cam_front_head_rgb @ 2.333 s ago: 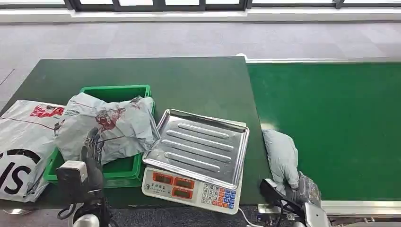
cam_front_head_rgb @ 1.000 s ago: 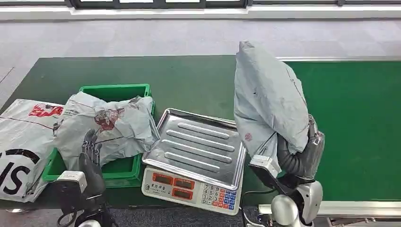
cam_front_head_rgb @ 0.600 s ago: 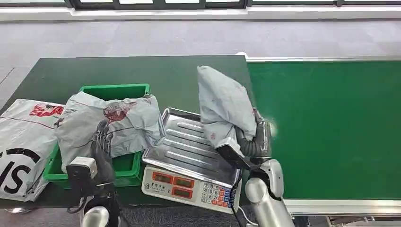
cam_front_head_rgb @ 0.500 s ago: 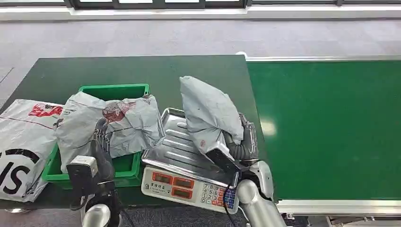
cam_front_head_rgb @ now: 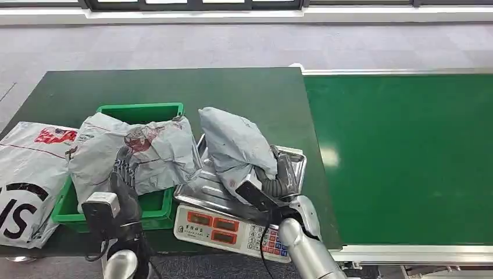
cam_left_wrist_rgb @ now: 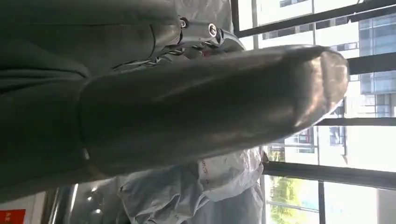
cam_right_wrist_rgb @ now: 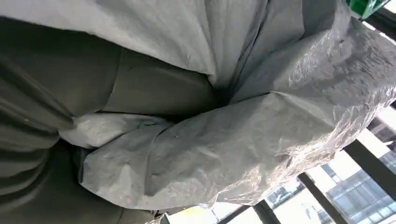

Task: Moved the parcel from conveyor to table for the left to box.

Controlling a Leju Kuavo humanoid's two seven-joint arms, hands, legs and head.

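Our right hand [cam_front_head_rgb: 281, 177] reaches forward from below on a bent silver arm, its dark fingers [cam_front_head_rgb: 289, 168] wrapped around the grey parcel [cam_front_head_rgb: 235, 145]. Our left hand [cam_front_head_rgb: 120, 192] is raised at the left, fingers pointing up and holding nothing.

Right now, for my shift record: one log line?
right hand: holds grey plastic parcel | over steel scale tray | left hand: idle

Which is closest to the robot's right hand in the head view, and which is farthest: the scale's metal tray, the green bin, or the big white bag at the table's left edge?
From the right hand, nearest first:
1. Metal tray, directly beneath the hand.
2. Green bin, to its left, past the tray.
3. Big white bag, at the table's left edge.
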